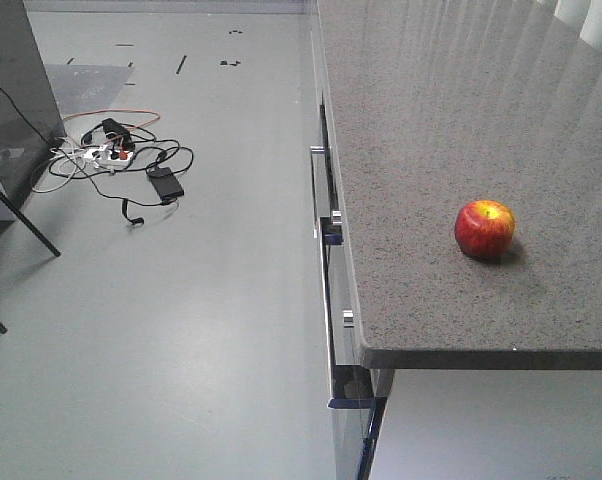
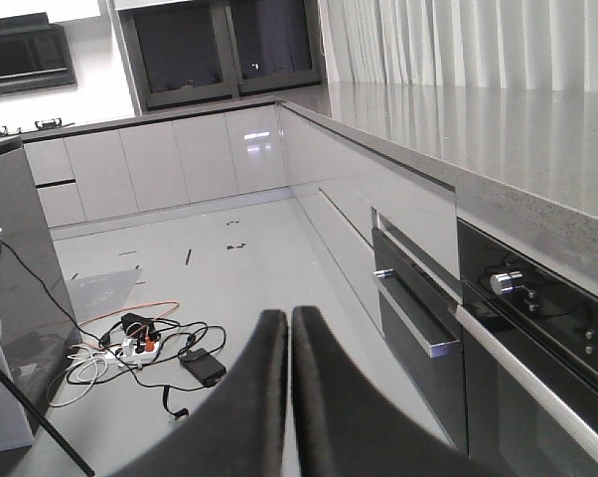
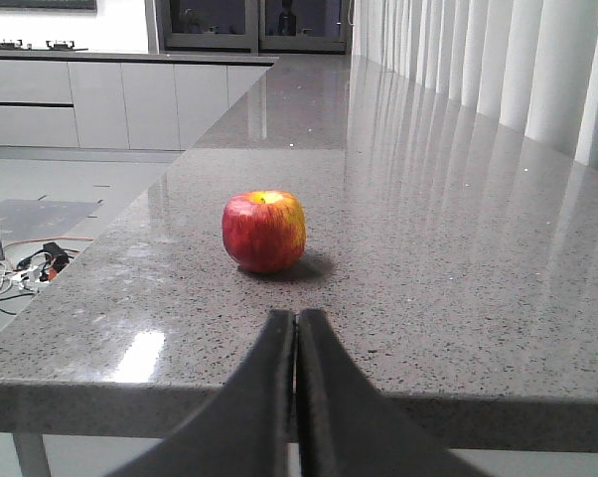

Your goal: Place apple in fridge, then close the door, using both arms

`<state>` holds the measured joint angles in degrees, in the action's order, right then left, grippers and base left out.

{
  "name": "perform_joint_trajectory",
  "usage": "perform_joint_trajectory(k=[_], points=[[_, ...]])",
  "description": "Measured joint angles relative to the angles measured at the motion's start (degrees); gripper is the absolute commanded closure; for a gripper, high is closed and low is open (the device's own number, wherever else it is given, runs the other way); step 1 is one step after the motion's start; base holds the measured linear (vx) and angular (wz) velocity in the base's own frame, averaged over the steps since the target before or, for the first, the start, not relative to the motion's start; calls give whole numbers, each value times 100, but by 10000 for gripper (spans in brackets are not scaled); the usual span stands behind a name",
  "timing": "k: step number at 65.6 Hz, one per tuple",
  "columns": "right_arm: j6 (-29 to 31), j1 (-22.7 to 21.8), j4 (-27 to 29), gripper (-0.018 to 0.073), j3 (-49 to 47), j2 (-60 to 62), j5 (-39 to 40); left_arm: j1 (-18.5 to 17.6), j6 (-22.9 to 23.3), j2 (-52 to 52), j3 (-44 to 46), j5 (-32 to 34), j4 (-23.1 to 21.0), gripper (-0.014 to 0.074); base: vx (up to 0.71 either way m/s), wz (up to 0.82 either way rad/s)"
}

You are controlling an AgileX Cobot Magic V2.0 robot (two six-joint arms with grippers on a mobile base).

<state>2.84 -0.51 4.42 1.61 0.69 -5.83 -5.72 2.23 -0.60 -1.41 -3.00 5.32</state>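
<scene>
You were at the opening step: the apple (image 3: 264, 232) sat untouched on the countertop (image 3: 458, 248), close to its near edge and well in from its left edge. Your right gripper (image 3: 296, 320) hung just short of that near edge, jaws pressed together, aimed at the apple. By my reading, it needed to part them, then reach in over the edge. Your left gripper (image 2: 289, 316), jaws likewise together and holding nothing, hung over open floor (image 2: 259, 248), with cables (image 2: 150, 348) lying off to the left.

One apple (image 1: 484, 229), one countertop (image 1: 431, 120), one power strip (image 1: 105, 153), and two grippers: left gripper (image 2: 289, 318) and right gripper (image 3: 296, 320)
</scene>
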Motion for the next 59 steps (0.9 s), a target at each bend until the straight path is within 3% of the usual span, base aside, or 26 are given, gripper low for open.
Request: perform_joint_trajectory(k=[59], points=[[0, 0, 0, 562, 0, 0, 0, 0, 0, 0, 0, 0, 0, 603, 0, 0]])
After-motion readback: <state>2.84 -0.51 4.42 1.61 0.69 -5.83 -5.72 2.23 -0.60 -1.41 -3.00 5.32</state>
